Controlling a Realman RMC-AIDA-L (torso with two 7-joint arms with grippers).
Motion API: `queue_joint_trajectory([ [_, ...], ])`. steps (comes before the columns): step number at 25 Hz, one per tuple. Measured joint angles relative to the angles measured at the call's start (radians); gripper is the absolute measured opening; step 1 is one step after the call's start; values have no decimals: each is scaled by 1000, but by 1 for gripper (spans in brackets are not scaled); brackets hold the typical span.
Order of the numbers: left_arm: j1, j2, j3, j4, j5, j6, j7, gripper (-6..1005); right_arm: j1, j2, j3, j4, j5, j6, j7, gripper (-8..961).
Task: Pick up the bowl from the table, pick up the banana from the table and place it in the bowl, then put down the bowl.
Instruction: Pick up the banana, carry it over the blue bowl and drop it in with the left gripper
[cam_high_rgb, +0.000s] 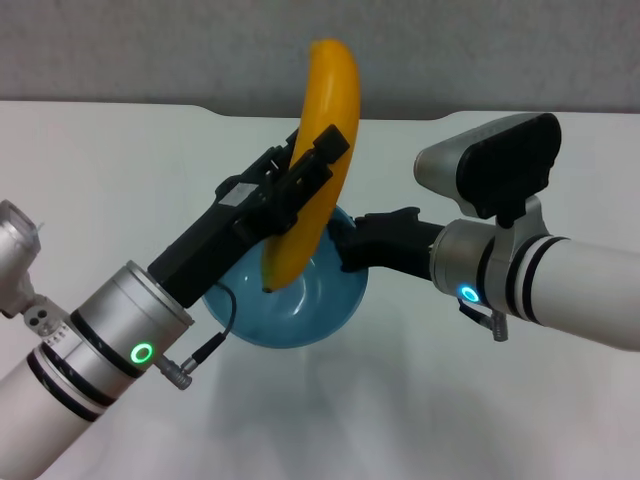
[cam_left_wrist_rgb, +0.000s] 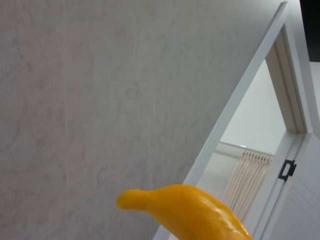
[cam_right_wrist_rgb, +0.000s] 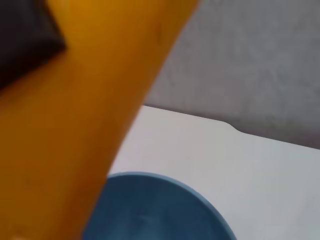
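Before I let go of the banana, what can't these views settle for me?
- Head view: the banana's lower tip meeting the bowl — contact or a gap is unreadable; the left hand covers its middle.
- Head view: the right hand at the bowl's rim, its grip hidden by the banana and bowl.
- Right wrist view: the banana fills the left of the frame, cutting off most of the bowl.

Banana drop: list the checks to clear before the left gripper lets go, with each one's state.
1. Left gripper shut on banana: ok.
2. Right gripper holding the bowl at its rim: ok.
3. Banana's lower end over the bowl's opening: ok; it hangs inside the rim line in the head view.
4. Lower end touching the bowl's floor: cannot tell.
5. Banana lying low enough to stay in: not ok; it stands nearly upright, most of it above the rim.
6. Bowl level: not ok; it tilts toward the camera.
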Motion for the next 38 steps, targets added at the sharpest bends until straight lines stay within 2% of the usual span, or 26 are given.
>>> queue_joint_trajectory([
  [36, 8, -1, 13, 50, -24, -5, 90, 513, -23, -5, 9, -56, 2, 11, -1, 40],
  [38, 8, -1, 14, 50, -24, -6, 90, 544, -23, -5, 9, -56, 2, 11, -1, 40],
])
